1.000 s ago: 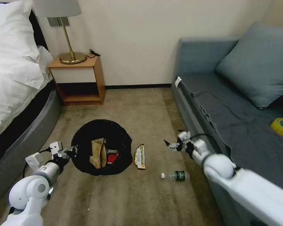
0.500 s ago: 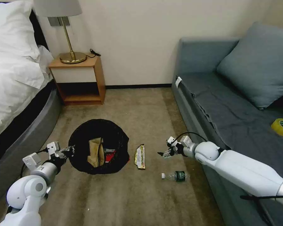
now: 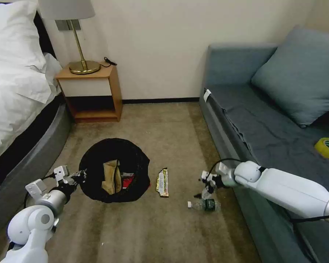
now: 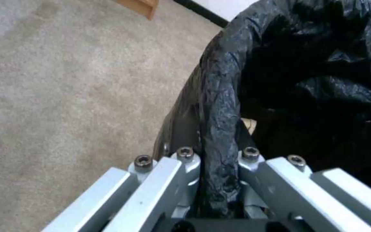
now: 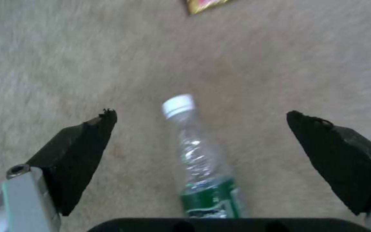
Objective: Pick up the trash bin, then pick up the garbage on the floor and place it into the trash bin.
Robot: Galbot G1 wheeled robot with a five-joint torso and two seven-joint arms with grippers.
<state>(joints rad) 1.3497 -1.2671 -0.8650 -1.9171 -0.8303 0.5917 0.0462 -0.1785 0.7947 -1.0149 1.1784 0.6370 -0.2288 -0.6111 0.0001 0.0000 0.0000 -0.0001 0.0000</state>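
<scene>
Clear bottle (image 5: 198, 167) lies on carpet (image 3: 179, 233) between my right hand (image 5: 200, 125) pads, spread wide above it. Left hand (image 4: 217, 161) clamps trash bin (image 3: 115, 170) rim. I fear round bottle rolls away if pads close off-centre.

left pincer (image 3: 81, 175) clamped; right pincer (image 3: 203, 193) spread, pointing down

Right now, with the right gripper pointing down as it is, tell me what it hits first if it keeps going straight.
Most likely the clear bottle, lying on the carpet between the open fingers of the right gripper. Depth is unclear, but nothing else appears to lie in between.
</scene>
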